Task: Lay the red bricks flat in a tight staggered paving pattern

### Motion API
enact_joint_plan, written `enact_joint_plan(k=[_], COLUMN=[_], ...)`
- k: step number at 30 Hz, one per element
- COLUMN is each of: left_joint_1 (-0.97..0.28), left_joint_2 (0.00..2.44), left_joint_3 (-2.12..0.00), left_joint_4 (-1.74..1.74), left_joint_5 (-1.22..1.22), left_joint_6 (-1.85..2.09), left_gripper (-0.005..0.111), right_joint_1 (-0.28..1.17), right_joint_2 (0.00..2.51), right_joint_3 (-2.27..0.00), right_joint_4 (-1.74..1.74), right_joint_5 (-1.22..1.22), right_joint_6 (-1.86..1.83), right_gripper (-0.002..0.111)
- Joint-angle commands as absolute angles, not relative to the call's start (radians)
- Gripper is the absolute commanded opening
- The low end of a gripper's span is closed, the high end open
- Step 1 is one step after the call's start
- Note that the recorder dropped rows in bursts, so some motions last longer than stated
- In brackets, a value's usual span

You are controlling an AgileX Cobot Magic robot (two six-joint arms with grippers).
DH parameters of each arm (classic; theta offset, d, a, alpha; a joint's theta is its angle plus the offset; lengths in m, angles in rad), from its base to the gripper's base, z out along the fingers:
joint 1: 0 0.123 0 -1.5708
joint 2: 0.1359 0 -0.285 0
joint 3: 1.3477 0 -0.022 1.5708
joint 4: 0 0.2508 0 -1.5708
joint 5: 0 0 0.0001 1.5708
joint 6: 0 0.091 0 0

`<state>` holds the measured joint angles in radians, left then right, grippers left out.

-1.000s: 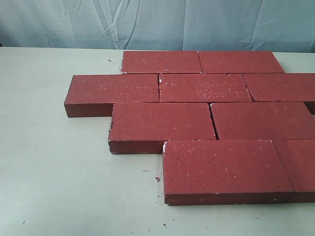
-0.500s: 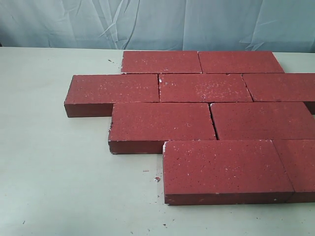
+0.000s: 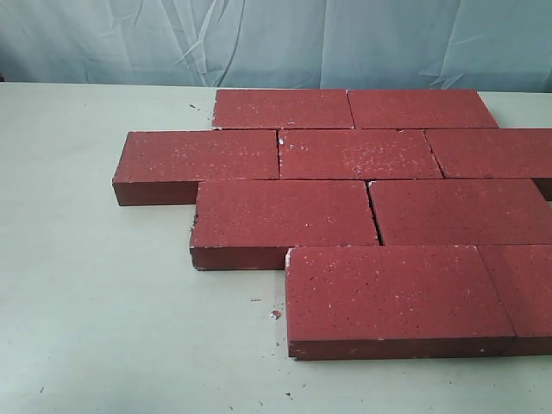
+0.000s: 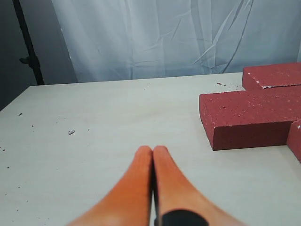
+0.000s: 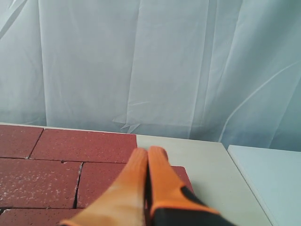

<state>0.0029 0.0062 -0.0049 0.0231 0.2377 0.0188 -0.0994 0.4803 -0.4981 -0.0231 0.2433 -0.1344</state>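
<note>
Several dark red bricks (image 3: 362,207) lie flat on the pale table in four staggered rows, edges touching, filling the middle and right of the exterior view. Neither arm shows in that view. In the left wrist view my left gripper (image 4: 152,150) is shut, its orange fingers pressed together over bare table, apart from the end brick (image 4: 251,117) of one row. In the right wrist view my right gripper (image 5: 148,151) is shut with nothing in it, hovering above the bricks (image 5: 56,160) near the paving's far corner.
The pale table (image 3: 95,302) stretches bare to the left and front of the paving, with small crumbs (image 3: 274,314) scattered on it. A light blue cloth (image 3: 276,39) hangs behind. A black stand (image 4: 28,42) rises beyond the table's edge.
</note>
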Motion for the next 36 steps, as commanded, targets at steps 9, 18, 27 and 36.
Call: enact_joint_plan(k=[9,18,27,36], left_joint_1=[0.008,0.008,0.008,0.008], left_joint_2=[0.000,0.000,0.000,0.000], left_joint_3=[0.000,0.000,0.000,0.000], left_joint_4=[0.019,0.019,0.028,0.028], left_joint_5=[0.239,0.239,0.239,0.239], left_joint_6=[0.021,0.021,0.021,0.021], left_gripper=[0.000,0.000,0.000,0.000], right_joint_1=[-0.105,-0.105,-0.096,-0.096], right_joint_2=[0.478,0.334,0.163,0.000], right_joint_3=[-0.495,-0.360,-0.197,-0.085], right_joint_4=[-0.012,-0.009,-0.009,-0.009], right_joint_5=[0.229,0.138,0.128,0.128], right_joint_6=[-0.135,-0.134,-0.134,-0.134], right_gripper=[-0.001,-0.001,-0.001,-0.001])
